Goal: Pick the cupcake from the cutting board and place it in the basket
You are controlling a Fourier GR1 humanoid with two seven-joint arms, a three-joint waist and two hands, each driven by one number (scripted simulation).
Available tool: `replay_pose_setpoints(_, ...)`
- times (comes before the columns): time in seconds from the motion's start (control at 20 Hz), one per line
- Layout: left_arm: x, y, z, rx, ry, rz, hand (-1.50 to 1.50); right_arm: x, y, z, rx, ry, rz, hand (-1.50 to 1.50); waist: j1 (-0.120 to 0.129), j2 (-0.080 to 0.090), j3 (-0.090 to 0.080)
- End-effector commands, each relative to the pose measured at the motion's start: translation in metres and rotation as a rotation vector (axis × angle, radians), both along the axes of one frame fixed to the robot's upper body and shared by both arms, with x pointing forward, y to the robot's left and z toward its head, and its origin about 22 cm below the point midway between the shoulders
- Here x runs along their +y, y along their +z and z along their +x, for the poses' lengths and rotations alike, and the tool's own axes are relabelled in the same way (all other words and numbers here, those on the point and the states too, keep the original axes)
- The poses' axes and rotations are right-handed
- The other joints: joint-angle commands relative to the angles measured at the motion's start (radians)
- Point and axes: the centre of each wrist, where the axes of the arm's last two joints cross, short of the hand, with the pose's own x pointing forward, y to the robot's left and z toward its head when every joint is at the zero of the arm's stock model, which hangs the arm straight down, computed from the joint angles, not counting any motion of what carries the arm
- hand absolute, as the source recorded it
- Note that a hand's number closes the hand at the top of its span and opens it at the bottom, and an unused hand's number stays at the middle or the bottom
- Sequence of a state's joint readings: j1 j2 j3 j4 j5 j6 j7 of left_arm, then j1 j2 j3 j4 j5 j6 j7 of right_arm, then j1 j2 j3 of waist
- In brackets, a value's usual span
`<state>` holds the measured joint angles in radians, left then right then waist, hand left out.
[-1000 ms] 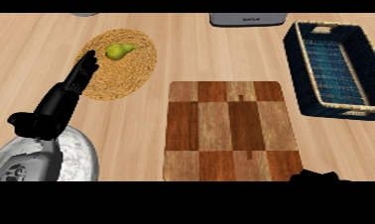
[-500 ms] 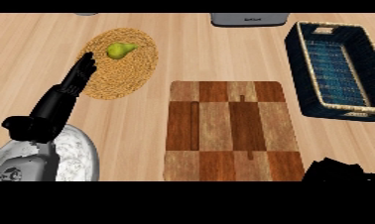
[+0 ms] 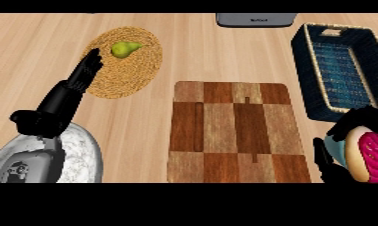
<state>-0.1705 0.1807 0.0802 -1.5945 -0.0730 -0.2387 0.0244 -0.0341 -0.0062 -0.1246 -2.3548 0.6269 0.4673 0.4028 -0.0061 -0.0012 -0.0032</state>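
The cupcake is showing at the lower right edge of the frame. It has a bright pink top with pale streaks, a cream band beside it and a pale blue side. It is sitting off the board, just past its right edge and below the basket. The black right hand is clasping it, with dark fingers curling round it from above and from the left, hiding part of it.

The checkered cutting board of dark and light wooden blocks is lying in the middle of the frame. The dark blue rectangular basket with a tan woven rim is standing at the upper right, close to the board's upper right corner.

The light wooden counter is filling the view. At the upper left a round woven straw mat is carrying a small green pear. The black left hand is stretching up from the lower left with its fingers straight and released, their tips lying over the mat's left edge near the pear. Its grey forearm is filling the lower left corner. A flat grey object is peeking in at the top edge.
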Motion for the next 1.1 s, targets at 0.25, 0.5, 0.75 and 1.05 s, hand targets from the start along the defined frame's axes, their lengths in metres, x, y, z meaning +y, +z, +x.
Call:
replay_pose_setpoints(0.25,-0.004,-0.002,-0.005,0.003,0.006,-0.001,0.00,-0.025,0.095,0.037,-0.157,-0.173,0.168,1.50,0.010,-0.002,0.002)
replay_pose_setpoints(0.5,0.007,0.006,-0.002,-0.014,-0.003,0.003,0.00,-0.061,0.126,0.079,-0.205,-0.290,0.182,1.50,0.016,0.001,0.003)
replay_pose_setpoints(0.75,0.011,-0.003,-0.006,0.019,-0.011,-0.019,0.00,-0.110,0.122,0.109,-0.139,-0.315,0.165,1.50,0.015,0.003,0.003)
replay_pose_setpoints(1.05,0.004,-0.005,-0.004,-0.008,-0.013,-0.001,0.00,-0.136,0.075,0.141,-0.085,-0.317,0.120,1.50,0.017,0.006,0.003)
